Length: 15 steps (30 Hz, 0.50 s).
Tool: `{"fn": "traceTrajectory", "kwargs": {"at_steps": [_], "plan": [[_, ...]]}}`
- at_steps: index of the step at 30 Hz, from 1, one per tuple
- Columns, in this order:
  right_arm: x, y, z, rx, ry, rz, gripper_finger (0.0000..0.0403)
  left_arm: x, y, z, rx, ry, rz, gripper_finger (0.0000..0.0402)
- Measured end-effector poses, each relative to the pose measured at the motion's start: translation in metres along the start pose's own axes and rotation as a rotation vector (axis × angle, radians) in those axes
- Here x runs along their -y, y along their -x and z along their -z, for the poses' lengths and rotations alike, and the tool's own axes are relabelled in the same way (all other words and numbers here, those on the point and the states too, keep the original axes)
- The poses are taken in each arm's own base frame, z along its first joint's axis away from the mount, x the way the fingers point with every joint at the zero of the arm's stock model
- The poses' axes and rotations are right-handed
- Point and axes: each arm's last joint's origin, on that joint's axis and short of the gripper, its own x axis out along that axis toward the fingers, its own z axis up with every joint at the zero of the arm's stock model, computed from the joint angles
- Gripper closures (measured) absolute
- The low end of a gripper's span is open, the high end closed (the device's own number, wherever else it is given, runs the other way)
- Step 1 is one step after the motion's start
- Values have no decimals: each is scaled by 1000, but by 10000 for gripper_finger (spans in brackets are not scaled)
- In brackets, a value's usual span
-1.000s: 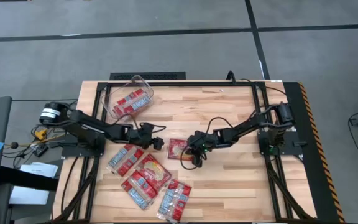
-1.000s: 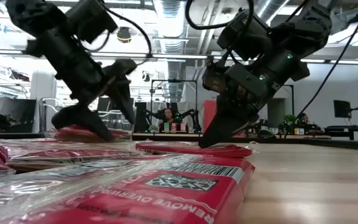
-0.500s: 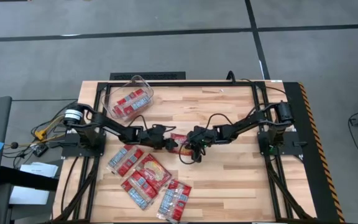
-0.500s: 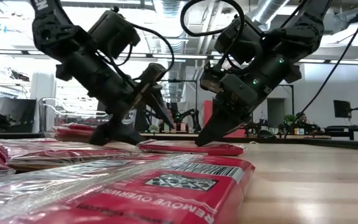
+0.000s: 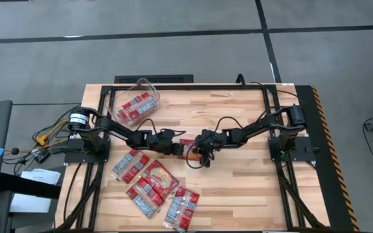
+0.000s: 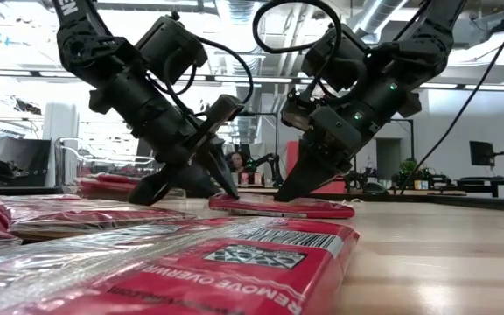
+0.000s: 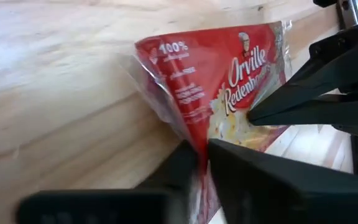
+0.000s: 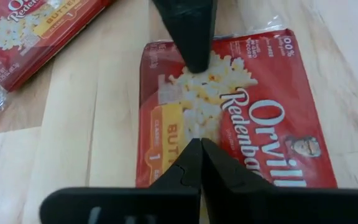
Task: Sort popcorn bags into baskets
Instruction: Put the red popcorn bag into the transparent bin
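Note:
One red popcorn bag (image 5: 188, 151) lies flat on the wooden table near its middle, between my two grippers. My left gripper (image 5: 176, 148) comes at it from the table's left and is shut on its edge. My right gripper (image 5: 199, 150) comes from the right, shut, with its tips on the bag's top face. The basket (image 5: 135, 103), a clear bin holding red packets, stands at the far left. Several more popcorn bags (image 5: 153, 186) lie at the near left. My left gripper pinches the bag's left edge (image 7: 194, 144) between its two fingers, slanting down from the table's left. The bag (image 6: 283, 208) lies nearly flat on the table. My right gripper presses its shut fingertips (image 8: 197, 152) down on the bag's printed top face (image 8: 219, 118), slanting down from the table's right.
Loose bags (image 6: 191, 254) fill the near left of the table, close to the low camera. The table's right half (image 5: 251, 181) is bare wood. Black frame rails (image 5: 193, 86) run along the table's far edge and sides. People sit in the room behind the table.
My left gripper has gone from above the left pile toward the table's right, down to the bag, and has shut on its left edge. My right gripper has kept its tips on the bag.

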Motion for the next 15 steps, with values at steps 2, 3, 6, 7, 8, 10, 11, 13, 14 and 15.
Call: {"fn": "traceTrajectory", "kwargs": {"at_steps": [2, 3, 6, 7, 8, 10, 11, 13, 14, 15], "plan": [[-1, 3, -3, 11, 0, 3, 368, -1, 0, 0, 26, -3, -12, 390], [-2, 6, -5, 10, 1, 2, 367, -1, 0, 0, 35, 0, -19, 391], [-5, 25, -13, 7, 4, 0, 366, 1, 2, -2, 41, 36, -4, 399], [-7, 35, -18, 11, 4, -2, 367, 3, 4, -3, 39, 46, 7, 400], [-8, 46, -22, 17, 5, -4, 369, 4, 6, -4, 39, 50, 12, 400], [-11, 72, -31, 25, -3, -8, 374, 7, 13, -6, 45, 56, 12, 401], [-12, 86, -36, 44, -11, -11, 377, 12, 18, -8, 62, 60, 28, 401], [-15, 116, -44, 93, -26, -11, 382, 25, 31, -16, 122, 72, 83, 401], [-17, 131, -47, 127, -27, -4, 383, 31, 39, -19, 153, 77, 98, 401], [-17, 145, -50, 161, -27, 10, 384, 34, 46, -23, 182, 80, 97, 401]]}}
